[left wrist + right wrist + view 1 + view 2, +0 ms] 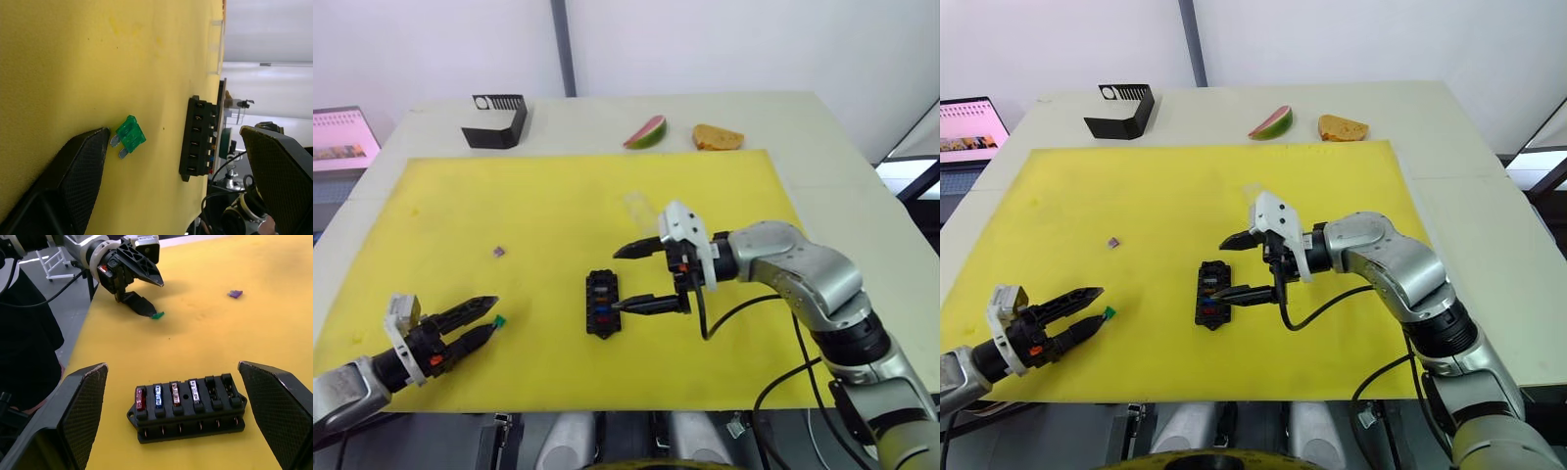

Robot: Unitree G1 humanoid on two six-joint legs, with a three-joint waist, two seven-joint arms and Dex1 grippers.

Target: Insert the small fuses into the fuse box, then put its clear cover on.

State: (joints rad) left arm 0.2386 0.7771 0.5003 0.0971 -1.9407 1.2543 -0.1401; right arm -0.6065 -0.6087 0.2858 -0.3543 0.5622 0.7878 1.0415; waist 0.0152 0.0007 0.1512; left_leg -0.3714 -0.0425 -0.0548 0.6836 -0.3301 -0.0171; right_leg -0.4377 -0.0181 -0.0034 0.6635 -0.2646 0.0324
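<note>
Fingers [88,161] spread, green fuse [129,137] at lower fingertip

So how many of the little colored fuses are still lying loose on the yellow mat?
2. A green fuse lies at the left gripper tips, and a purple fuse sits alone farther up the yellow mat. Four more are already in the fuse box.
</note>
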